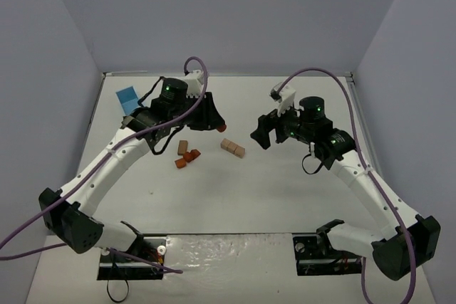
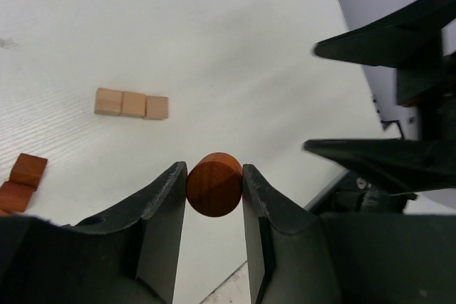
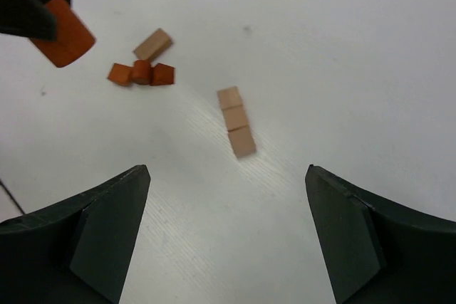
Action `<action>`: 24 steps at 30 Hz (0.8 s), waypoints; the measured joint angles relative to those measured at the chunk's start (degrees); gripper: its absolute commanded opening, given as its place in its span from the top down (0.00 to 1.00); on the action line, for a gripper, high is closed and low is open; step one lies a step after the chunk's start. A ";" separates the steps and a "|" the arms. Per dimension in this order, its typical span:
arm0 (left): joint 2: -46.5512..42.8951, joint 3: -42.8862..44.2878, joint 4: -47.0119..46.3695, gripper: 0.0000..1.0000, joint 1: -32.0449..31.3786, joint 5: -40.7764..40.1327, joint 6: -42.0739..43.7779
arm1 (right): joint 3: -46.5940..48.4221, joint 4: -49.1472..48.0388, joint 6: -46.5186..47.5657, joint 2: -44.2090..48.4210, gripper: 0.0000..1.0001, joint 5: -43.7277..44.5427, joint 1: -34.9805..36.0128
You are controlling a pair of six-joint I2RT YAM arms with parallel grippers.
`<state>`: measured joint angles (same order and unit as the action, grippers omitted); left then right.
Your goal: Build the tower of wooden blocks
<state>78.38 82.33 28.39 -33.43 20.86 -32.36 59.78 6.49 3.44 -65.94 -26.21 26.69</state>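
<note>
Your L gripper clamps a round red-brown block, held off the desk nr its middle. Your R gripper hangs w/ fingers spread wide. Three tan blocks lie in a touching row mid-desk. Small red-brown blocks plus one tan block cluster beside them, toward the left edge.

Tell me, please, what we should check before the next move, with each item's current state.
1. Grip of the left end effector on the reddish-brown cylinder: ok, pinched between both fingers.
2. Cylinder off the table: ok, held above it in the right wrist view.
3. Alignment of the row of three tan blocks: ok, touching in a line.
4. State of the right end effector: ok, open and empty.
5. Its clearance from the row: ok, not touching it; how far above it, cannot tell.
6. The reddish-brown blocks and the single tan block lie apart from the row: ok.
</note>
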 measured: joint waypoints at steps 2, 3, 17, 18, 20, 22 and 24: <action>1.88 -0.35 0.10 1.00 -1.01 -3.00 1.69 | -0.98 2.28 -2.50 1.98 0.03 5.08 -2.13; 3.14 -0.35 0.03 1.00 -1.63 -4.30 2.41 | -1.22 3.78 -3.63 2.68 0.02 8.04 -2.49; 24.33 3.55 -0.94 1.00 -11.01 -21.66 6.92 | -4.93 14.63 -14.70 3.72 0.00 33.02 -4.35; 25.16 4.25 -1.09 1.00 -11.48 -22.62 7.00 | -4.93 14.69 -15.30 3.09 0.00 33.21 -4.89; 26.60 5.56 -1.89 1.00 -12.30 -24.36 7.23 | -4.94 14.83 -16.41 1.70 0.00 33.28 -6.14; 27.72 6.20 -3.13 1.00 -13.29 -26.11 7.48 | -4.97 14.98 -17.13 0.73 0.00 33.24 -7.14; 28.61 6.27 -4.23 1.00 -14.26 -27.39 7.52 | -5.01 15.10 -17.43 0.34 0.00 33.24 -7.84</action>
<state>106.99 88.60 24.16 -47.69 -6.53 -24.85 54.77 21.59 -13.99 -65.60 7.03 18.86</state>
